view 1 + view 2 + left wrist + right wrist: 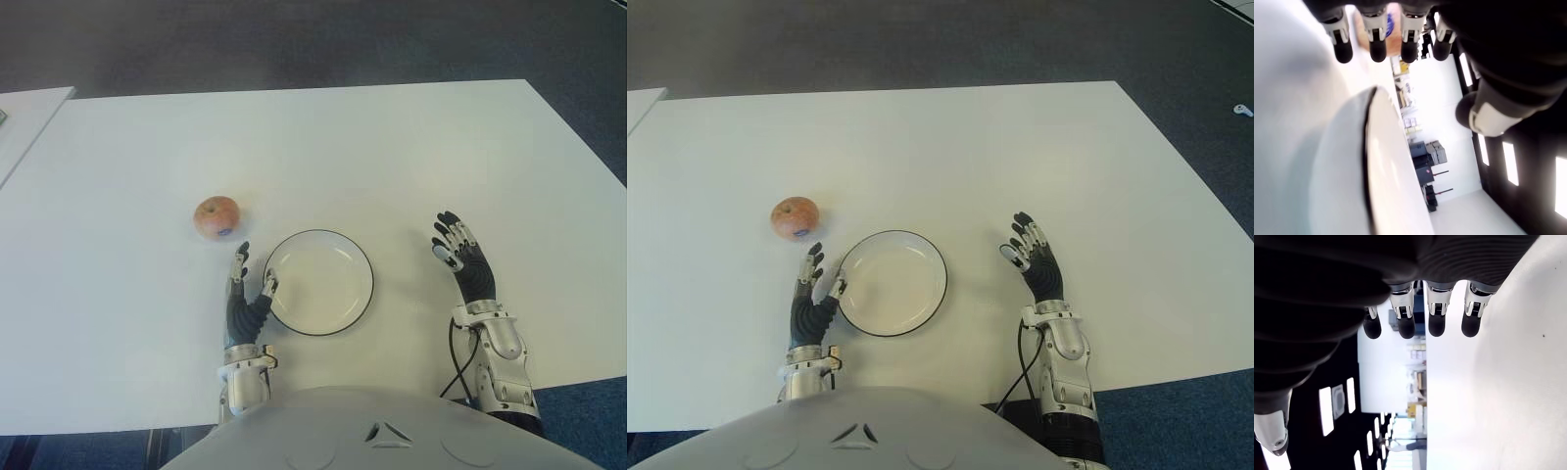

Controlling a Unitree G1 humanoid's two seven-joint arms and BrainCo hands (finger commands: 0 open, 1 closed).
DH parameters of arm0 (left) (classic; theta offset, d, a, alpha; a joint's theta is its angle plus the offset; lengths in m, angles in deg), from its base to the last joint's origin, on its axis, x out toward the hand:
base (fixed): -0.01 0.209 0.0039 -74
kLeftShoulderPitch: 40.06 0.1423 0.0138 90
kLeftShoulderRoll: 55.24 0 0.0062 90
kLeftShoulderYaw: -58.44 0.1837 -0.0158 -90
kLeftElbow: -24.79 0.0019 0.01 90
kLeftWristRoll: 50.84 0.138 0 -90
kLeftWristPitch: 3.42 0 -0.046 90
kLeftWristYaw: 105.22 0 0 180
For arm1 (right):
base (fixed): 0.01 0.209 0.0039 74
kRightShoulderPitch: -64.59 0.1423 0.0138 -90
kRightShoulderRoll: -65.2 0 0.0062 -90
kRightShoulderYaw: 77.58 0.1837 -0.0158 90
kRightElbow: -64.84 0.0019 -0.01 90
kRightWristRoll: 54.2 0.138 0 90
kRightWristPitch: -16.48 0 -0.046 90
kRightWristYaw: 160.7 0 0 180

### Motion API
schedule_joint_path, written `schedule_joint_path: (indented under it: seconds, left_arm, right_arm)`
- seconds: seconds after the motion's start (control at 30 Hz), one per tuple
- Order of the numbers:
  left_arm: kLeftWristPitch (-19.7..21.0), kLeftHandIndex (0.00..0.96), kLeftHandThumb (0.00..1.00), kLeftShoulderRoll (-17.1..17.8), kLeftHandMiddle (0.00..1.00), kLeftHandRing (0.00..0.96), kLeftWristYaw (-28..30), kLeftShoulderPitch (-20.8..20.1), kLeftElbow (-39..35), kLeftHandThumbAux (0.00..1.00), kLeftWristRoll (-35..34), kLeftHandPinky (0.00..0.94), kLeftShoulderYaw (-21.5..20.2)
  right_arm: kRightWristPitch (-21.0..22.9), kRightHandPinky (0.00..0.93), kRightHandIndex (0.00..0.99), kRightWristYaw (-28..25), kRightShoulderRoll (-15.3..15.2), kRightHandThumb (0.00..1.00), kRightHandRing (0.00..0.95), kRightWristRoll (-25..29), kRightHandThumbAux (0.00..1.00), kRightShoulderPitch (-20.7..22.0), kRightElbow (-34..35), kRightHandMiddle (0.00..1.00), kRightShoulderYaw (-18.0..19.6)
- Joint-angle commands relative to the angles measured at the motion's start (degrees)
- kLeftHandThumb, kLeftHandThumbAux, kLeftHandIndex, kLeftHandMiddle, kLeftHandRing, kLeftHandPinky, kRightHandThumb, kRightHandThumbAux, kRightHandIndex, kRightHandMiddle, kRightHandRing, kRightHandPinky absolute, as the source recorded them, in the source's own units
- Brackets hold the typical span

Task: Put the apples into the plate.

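Start at your left: the apple (217, 217) sits alone on the white worktop (411, 157), at about ten o'clock from the plate (364, 266) and a little apart from its rim. It is reddish-orange with a small blue sticker on the side facing you. No other apple shows in any view.

Your left hand (247, 294) is next, at the plate's nine o'clock, with the apple near, at about eleven o'clock from its fingertips. Its fingers are stretched out and relaxed, holding nothing; the thumb shows at the plate's dark rim, though you cannot tell if it touches. The plate, white with a thin black edge, has nothing in it.

Your right hand (460, 258) shows at the plate's three o'clock, well apart from the apple, fingers extended and nothing in them.

Expect the apple to be firm, smooth and round, of moderate weight, so it may roll if you nudge it and slip if pinched by fingertips alone. Judging by where things lie, the left hand is the one to use: wrap the fingers around the widest part, thumb opposite, and close gently so the skin is not bruised. Set it down low in the plate's middle so it does not roll out.
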Motion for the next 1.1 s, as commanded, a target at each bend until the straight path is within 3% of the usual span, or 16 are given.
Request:
schedule_joint_path:
  seconds: [0.03, 0.27, 0.8, 0.87, 0.97, 1.1]
  left_arm:
    - [11.8, 0.008, 0.045, 1.5, 0.088, 0.225, -4.3, -0.7, -9.6, 0.484, 24.0, 0.032, -0.9]
    - [15.3, 0.016, 0.126, 2.5, 0.068, 0.102, 0.4, 0.9, -16.1, 0.457, 30.0, 0.006, 0.3]
    - [15.8, 0.024, 0.188, 3.7, 0.084, 0.054, 1.7, 1.3, -22.2, 0.424, 31.9, 0.000, 2.4]
    - [15.8, 0.028, 0.210, 4.0, 0.081, 0.050, 1.2, 0.9, -22.3, 0.428, 32.4, 0.000, 2.0]
    - [15.6, 0.041, 0.247, 7.0, 0.076, 0.049, 1.6, -2.2, -21.8, 0.432, 32.0, 0.027, -2.5]
    - [16.2, 0.061, 0.284, 10.6, 0.061, 0.039, 3.2, -5.1, -20.6, 0.429, 34.6, 0.049, -5.6]
  right_arm:
    - [-0.4, 0.008, 0.000, 0.8, 0.2, 0.133, 0.000, -0.2, 0.542, 0.7, -2.0, 0.019, 0.6]
    - [-0.1, 0.005, 0.000, 1.2, 0.4, 0.146, 0.000, -0.4, 0.546, 0.8, -2.3, 0.021, 0.4]
    - [-0.3, 0.000, 0.000, 1.1, -0.4, 0.146, 0.000, -0.9, 0.554, 2.1, -5.6, 0.014, 0.5]
    - [-0.3, 0.000, 0.000, 0.9, -0.6, 0.145, 0.000, -1.0, 0.552, 2.2, -6.0, 0.015, 0.5]
    - [-0.1, 0.000, 0.000, 0.5, -1.2, 0.147, 0.000, -1.3, 0.559, 2.6, -6.9, 0.012, 0.4]
    - [0.0, 0.000, 0.000, 0.2, -1.5, 0.146, 0.000, -1.2, 0.572, 3.2, -8.0, 0.004, 0.4]
